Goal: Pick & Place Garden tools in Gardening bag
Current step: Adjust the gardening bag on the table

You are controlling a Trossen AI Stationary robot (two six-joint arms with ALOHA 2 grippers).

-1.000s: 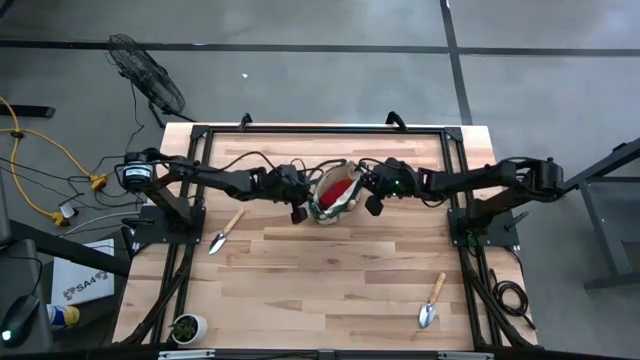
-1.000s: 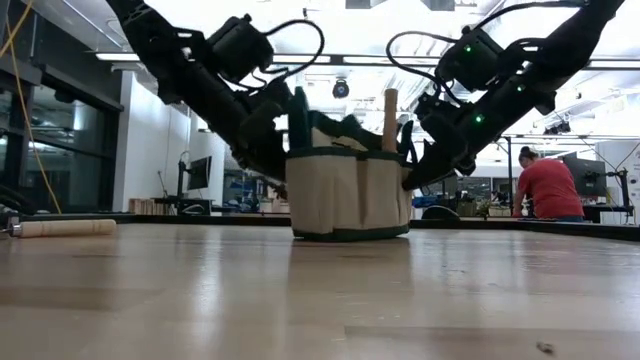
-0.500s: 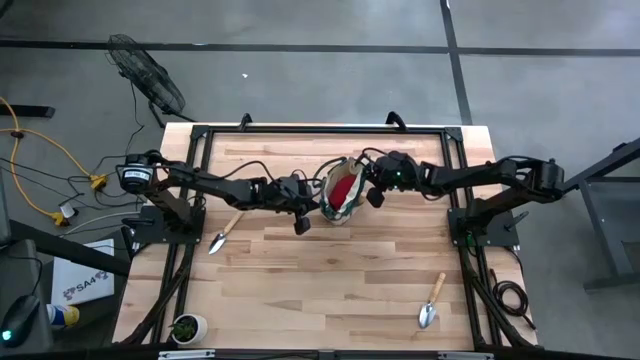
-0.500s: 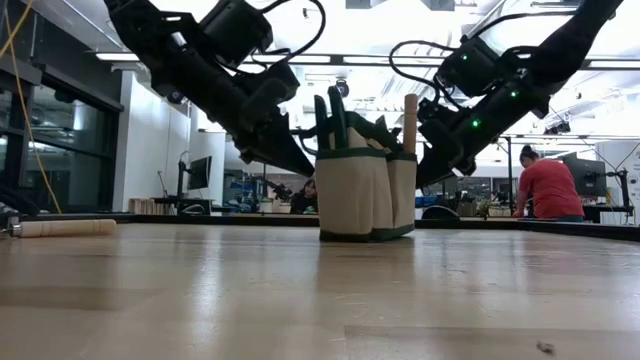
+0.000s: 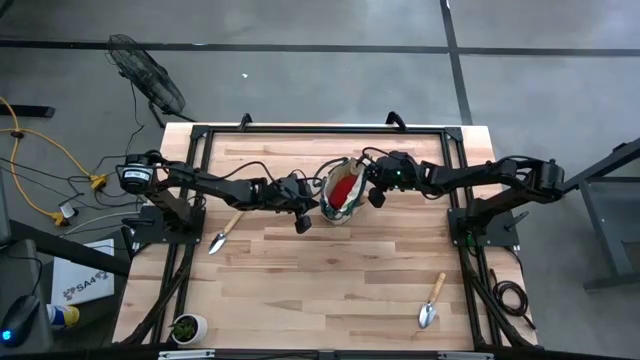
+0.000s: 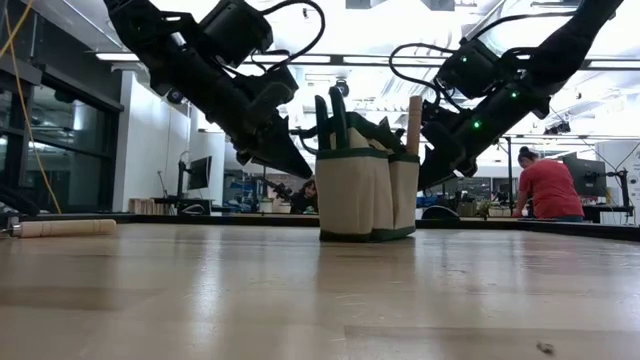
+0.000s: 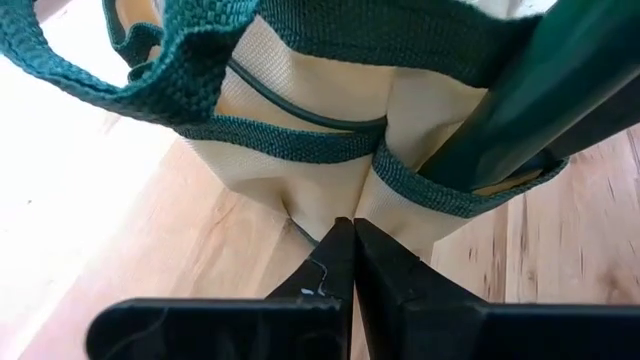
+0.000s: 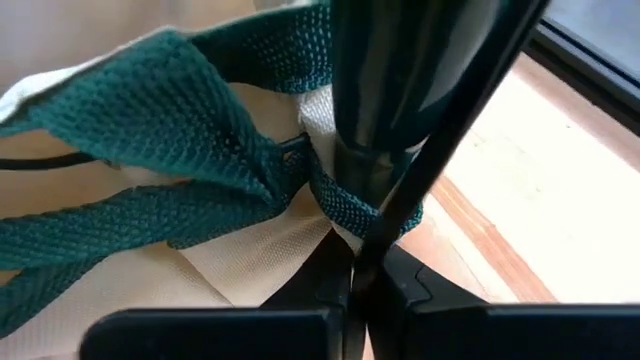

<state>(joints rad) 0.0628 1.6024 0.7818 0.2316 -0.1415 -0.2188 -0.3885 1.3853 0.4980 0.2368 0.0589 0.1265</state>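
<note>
The beige woven-canvas gardening bag (image 5: 338,195) with green webbing trim stood mid-table; the left gripper (image 7: 350,255) and right gripper (image 8: 357,270), fingers pressed together, flanked it, holding nothing

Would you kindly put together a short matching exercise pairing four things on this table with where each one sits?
Things:
1. gardening bag
2. trowel
3. second trowel
4. small potted plant

Places:
A. near the table's front right corner
B. at the table's front left corner
C. between the two arms' tools, toward the back
D. lying below the left arm

Pairs: 1-C, 2-D, 3-A, 4-B
</note>
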